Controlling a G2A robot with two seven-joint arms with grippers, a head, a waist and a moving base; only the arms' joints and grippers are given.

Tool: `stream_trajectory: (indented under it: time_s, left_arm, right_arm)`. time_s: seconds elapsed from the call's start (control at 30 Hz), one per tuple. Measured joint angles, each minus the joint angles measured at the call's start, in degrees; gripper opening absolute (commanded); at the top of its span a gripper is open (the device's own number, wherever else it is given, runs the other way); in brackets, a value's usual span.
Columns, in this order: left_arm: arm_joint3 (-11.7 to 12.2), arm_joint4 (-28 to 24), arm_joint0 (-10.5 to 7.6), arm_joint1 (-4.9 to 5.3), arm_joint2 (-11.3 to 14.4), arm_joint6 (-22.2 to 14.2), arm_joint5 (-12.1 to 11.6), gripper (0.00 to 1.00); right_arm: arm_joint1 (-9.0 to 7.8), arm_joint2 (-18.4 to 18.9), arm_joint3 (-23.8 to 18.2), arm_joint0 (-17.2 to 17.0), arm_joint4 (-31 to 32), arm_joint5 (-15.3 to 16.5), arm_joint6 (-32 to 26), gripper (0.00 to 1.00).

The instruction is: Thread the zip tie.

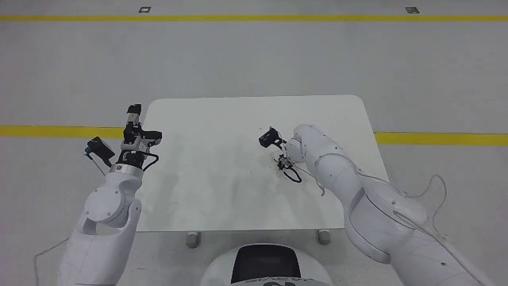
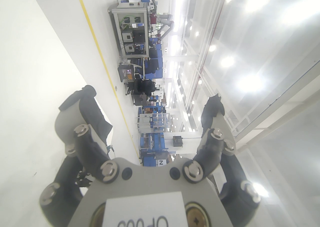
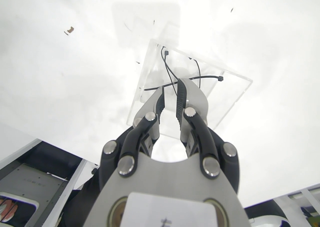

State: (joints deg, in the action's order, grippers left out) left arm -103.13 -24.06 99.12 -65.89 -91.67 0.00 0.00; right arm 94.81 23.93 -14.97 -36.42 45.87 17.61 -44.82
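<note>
Hovering over a likely light, springy zip tie (image 3: 200,78), best pinched mid-strap, right jaws stand barely parted; left jaws gape empty at nine o'clock.

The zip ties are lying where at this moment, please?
In the right wrist view, the zip ties lie crossed on a clear tray, beneath the right end effector.

Top: you look down from high on the whole surface (image 1: 238,175).
Left wrist: you face past its fingers (image 2: 85,123) to hall (image 2: 150,67) and ceiling (image 2: 250,37).
Right wrist: you look down, close over the surface.
Shared: top and right wrist, surface's right side.
</note>
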Motion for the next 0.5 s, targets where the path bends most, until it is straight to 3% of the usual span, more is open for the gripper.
stream_trajectory:
  time_s: [0.5]
  left_arm:
    - [0.0, 0.0, 0.0, 0.0, 0.0, 0.0, 0.0, 1.0]
  right_arm:
    - [1.22, 0.98, 1.68, -0.17, -0.14, -2.45, -1.52, 0.2]
